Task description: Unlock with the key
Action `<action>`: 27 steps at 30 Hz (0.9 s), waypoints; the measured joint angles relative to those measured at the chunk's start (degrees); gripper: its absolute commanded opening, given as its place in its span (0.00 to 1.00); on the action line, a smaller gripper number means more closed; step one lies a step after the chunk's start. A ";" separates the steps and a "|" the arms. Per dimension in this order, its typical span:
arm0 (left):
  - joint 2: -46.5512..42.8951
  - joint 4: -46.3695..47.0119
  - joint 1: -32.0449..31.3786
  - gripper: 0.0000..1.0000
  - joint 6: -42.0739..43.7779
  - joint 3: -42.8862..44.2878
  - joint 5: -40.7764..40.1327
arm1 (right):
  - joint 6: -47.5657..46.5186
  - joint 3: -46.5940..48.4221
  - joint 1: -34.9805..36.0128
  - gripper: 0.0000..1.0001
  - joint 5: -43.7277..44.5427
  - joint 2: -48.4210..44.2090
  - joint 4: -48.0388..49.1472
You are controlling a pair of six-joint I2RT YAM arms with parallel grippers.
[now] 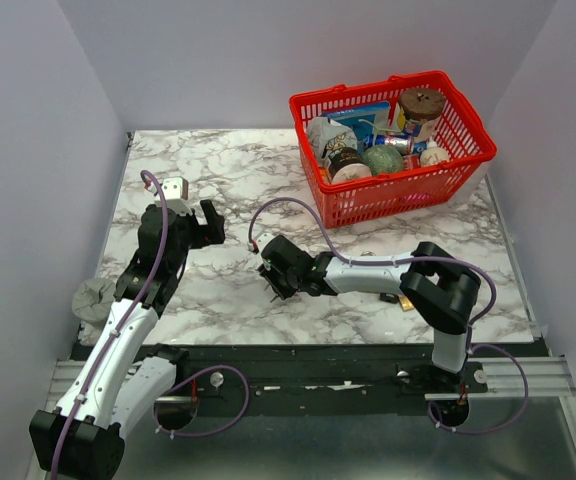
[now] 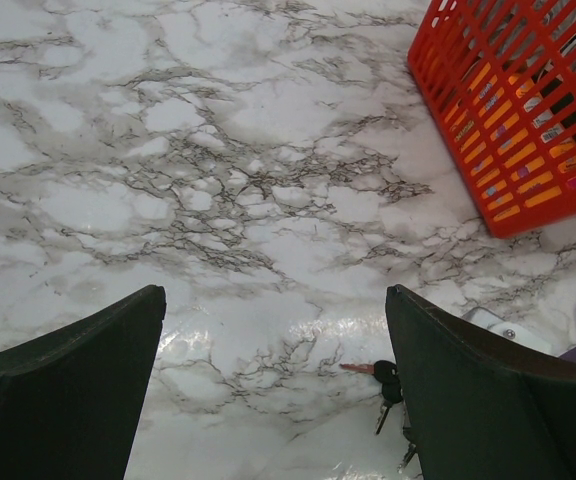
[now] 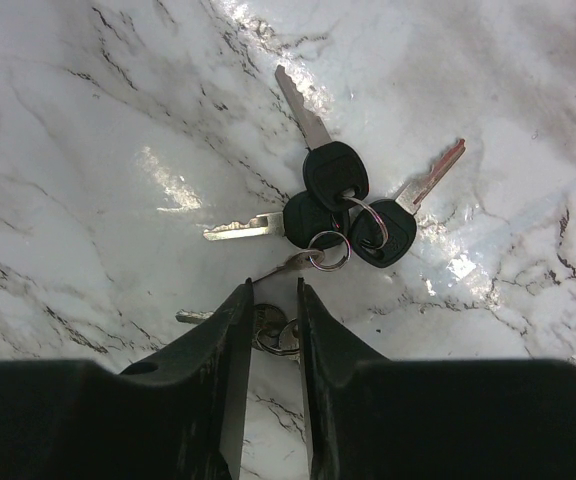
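A bunch of keys (image 3: 343, 215) lies on the marble table (image 1: 218, 170): three black-headed keys and smaller silver keys on rings. My right gripper (image 3: 274, 288) is down on the table, its jaws nearly closed on the head of a small silver key (image 3: 271, 328) of the bunch. In the top view the right gripper (image 1: 273, 275) is at the table's middle. A padlock (image 2: 508, 335) lies to the right of the keys (image 2: 388, 380) in the left wrist view; in the top view it (image 1: 405, 299) is partly hidden under the right arm. My left gripper (image 2: 273, 295) is open and empty above the table, left of the keys.
A red basket (image 1: 368, 205) full of groceries stands at the back right and shows in the left wrist view (image 2: 508, 120). A crumpled grey object (image 1: 95, 297) lies at the table's left edge beside the left arm. Purple cables loop over both arms.
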 measured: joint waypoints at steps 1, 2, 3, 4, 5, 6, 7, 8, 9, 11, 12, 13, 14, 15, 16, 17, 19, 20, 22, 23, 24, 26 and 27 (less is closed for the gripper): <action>0.00 0.02 0.00 0.99 0.00 -0.02 0.07 | 0.09 0.00 0.00 0.24 0.00 0.00 0.00; 0.00 0.00 0.00 0.99 0.00 0.00 0.20 | 0.17 0.00 0.00 0.17 0.00 0.00 0.00; 0.00 0.00 0.00 0.99 0.00 0.00 0.37 | 0.37 0.00 0.00 0.12 0.00 -0.02 -0.02; 0.00 0.00 0.00 0.99 0.00 0.00 0.61 | 0.55 0.00 0.00 0.09 0.00 -0.02 -0.02; 0.00 0.00 0.00 0.99 0.00 0.00 0.92 | 0.68 0.00 0.00 0.09 -0.02 -0.02 -0.02; 0.00 0.02 0.00 0.99 0.02 0.00 1.11 | 0.92 0.00 0.00 0.09 0.00 -0.02 -0.02; 0.00 0.02 0.00 0.99 0.00 -0.02 1.31 | 1.05 0.00 0.00 0.10 0.00 -0.02 -0.02; 0.00 0.00 0.00 0.99 0.00 0.00 1.42 | 1.18 0.00 0.00 0.11 0.02 -0.02 -0.02; 0.00 0.00 0.00 0.99 0.02 -0.02 1.53 | 1.20 0.00 0.00 0.12 0.09 -0.04 -0.04; 0.00 0.02 0.00 0.99 0.00 0.00 1.66 | 1.07 -0.07 0.00 0.18 0.35 -0.22 -0.11; 0.00 0.00 0.00 0.99 0.00 0.00 1.79 | 0.94 -0.17 0.00 0.21 0.55 -0.42 -0.24; 0.00 0.02 0.00 0.99 0.02 0.00 1.90 | 0.79 -0.33 0.00 0.27 0.76 -0.70 -0.48; 0.00 0.00 0.00 0.99 0.02 0.00 1.99 | 0.59 -0.55 0.00 0.30 1.01 -1.07 -0.61; 0.00 0.00 0.00 0.99 0.00 0.00 2.03 | 0.46 -0.85 0.00 0.33 1.20 -1.49 -0.68; 0.00 0.02 0.00 0.99 0.02 0.00 2.10 | 0.26 -1.20 0.00 0.36 1.33 -2.01 -0.81; 0.00 0.02 0.00 0.99 0.02 0.00 2.14 | 0.28 -1.68 0.00 0.41 1.49 -2.75 -1.05; 0.00 0.02 0.00 0.99 0.02 0.00 2.27 | 0.24 -2.23 0.00 0.46 1.70 -3.91 -1.49; 0.00 0.02 0.00 0.99 0.02 0.00 2.34 | 0.31 -2.27 0.00 0.48 1.77 -4.33 -1.70; 0.00 0.02 0.00 0.99 0.02 0.00 2.43 | 0.37 -2.29 0.00 0.49 1.90 -4.76 -1.73; 0.00 0.00 0.00 0.99 0.02 0.00 2.45 | 0.46 -2.29 0.00 0.49 1.95 -4.79 -1.73; 0.00 0.00 0.00 0.99 0.02 0.00 2.45 | 0.59 -2.29 0.00 0.49 1.99 -4.79 -1.86; 0.00 0.02 0.00 0.99 0.02 0.00 2.45 | 0.92 -2.23 0.00 0.49 2.14 -4.72 -2.34; 0.00 0.02 0.00 0.99 0.00 0.00 2.47 | 1.14 -2.12 0.00 0.49 2.21 -4.66 -2.47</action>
